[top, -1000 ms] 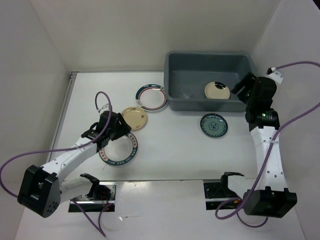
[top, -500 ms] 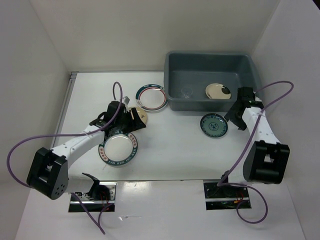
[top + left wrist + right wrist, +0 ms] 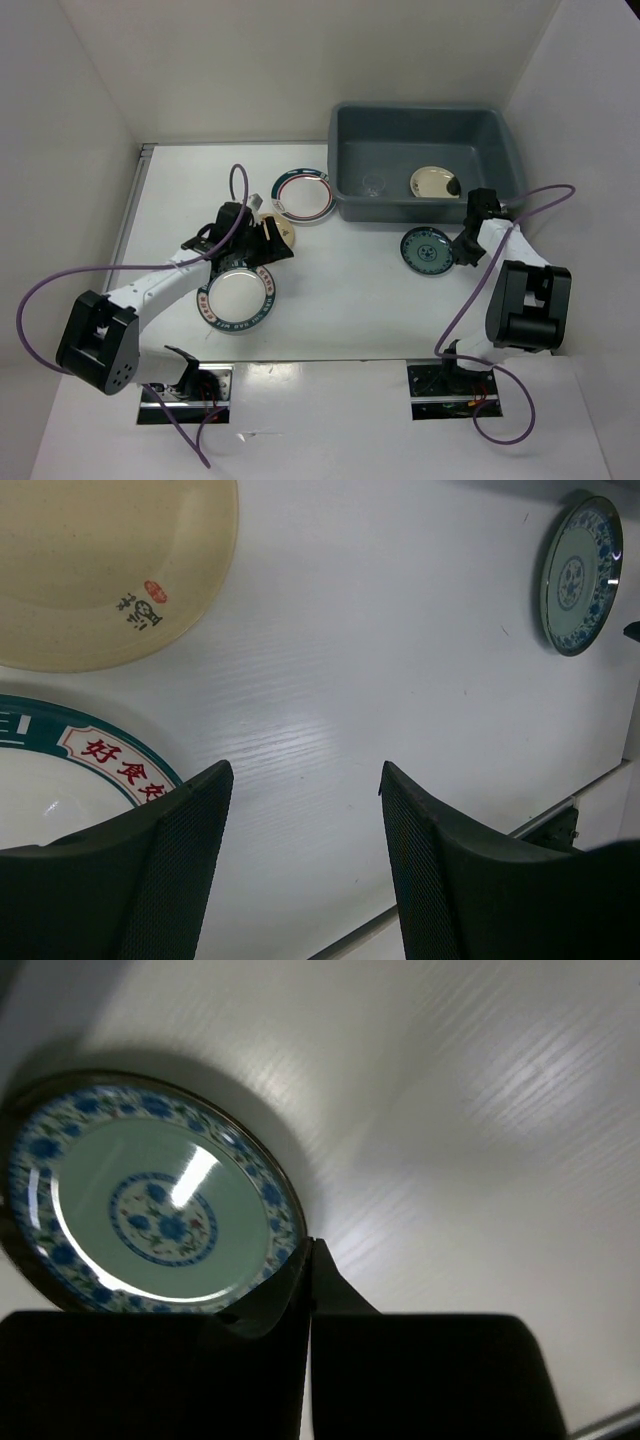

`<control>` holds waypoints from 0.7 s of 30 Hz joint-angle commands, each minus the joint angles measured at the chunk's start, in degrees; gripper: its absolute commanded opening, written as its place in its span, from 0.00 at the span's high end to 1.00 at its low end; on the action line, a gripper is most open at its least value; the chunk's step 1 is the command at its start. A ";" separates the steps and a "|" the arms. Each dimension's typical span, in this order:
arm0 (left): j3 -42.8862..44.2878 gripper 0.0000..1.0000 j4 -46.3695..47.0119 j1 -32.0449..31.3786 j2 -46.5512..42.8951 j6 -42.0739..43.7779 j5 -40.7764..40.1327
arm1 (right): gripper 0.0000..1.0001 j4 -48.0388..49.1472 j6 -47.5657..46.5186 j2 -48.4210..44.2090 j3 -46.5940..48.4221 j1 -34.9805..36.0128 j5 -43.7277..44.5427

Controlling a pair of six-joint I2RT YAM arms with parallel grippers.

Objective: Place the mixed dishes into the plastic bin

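The small teal patterned plate (image 3: pixel 426 250) (image 3: pixel 150 1210) lies flat on the table in front of the plastic bin (image 3: pixel 340 150). My right gripper (image 3: pixel 462 250) (image 3: pixel 310 1243) is shut, its tips at the plate's right rim and one finger lying over that edge; nothing shows between the jaws. Inside the bin are a beige plate (image 3: pixel 433 181) and a clear cup (image 3: pixel 374 184). My left gripper (image 3: pixel 275 240) (image 3: pixel 305 770) is open above bare table, between a beige plate (image 3: pixel 272 235) (image 3: pixel 100 560) and a white plate with a lettered teal rim (image 3: pixel 238 297) (image 3: pixel 60 790).
A second white plate with a teal rim (image 3: pixel 302 193) lies left of the bin. White walls close in the table on the left, back and right. The table's near edge (image 3: pixel 545 820) runs well in front of the left gripper.
The right arm came down from the bin's right wall to the teal plate's right rim, and its gripper went from open to shut. The left gripper moved right, off the white plate, to beside the beige plate.
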 commanded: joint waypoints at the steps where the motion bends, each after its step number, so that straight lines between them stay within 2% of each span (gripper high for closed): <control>1: 1.29 0.31 1.55 -0.03 0.83 1.01 1.26 | 0.99 6.29 6.97 -1.90 -0.84 -0.51 2.53; 11: 1.90 0.31 -0.38 -0.03 0.83 2.07 0.21 | 0.99 18.33 23.58 -6.38 -9.28 -1.03 4.20; 21: 2.43 0.31 -0.92 -0.03 0.83 3.65 -0.33 | 0.99 24.49 28.95 -6.30 -9.90 -1.03 12.11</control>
